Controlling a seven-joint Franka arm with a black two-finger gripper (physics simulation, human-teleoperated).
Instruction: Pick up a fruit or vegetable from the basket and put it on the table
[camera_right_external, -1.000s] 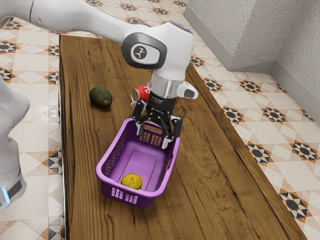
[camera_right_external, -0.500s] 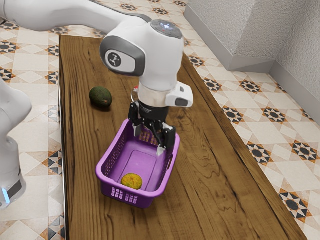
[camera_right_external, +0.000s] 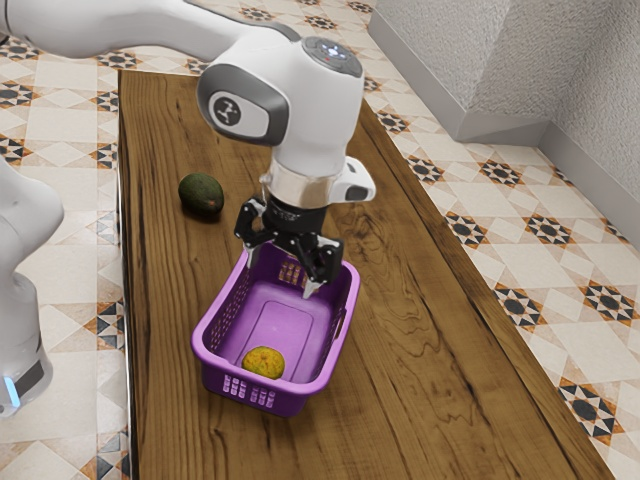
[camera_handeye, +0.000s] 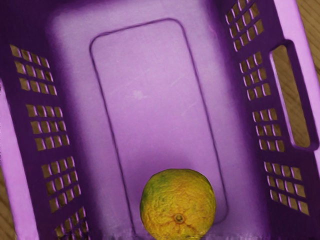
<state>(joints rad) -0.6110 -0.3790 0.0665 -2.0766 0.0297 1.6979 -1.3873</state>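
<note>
My gripper stands open over the far end of the purple basket in the exterior view, its fingers apart with nothing between them. A yellow-orange citrus fruit rests on the basket floor at the opposite, nearer end, apart from the fingers. From my hand, the wrist view looks down into the basket, where the same fruit has rough yellow skin with greenish patches and a small stem mark.
A dark green avocado lies on the wooden table, outside the basket and beyond its far end, toward the exterior view's left. The basket's raised walls surround the fruit, with a handle slot in one side.
My hand has turned and shifted toward the exterior view's left, staying over the basket's far end. The red object behind it has become hidden. The fruit and basket have not moved.
</note>
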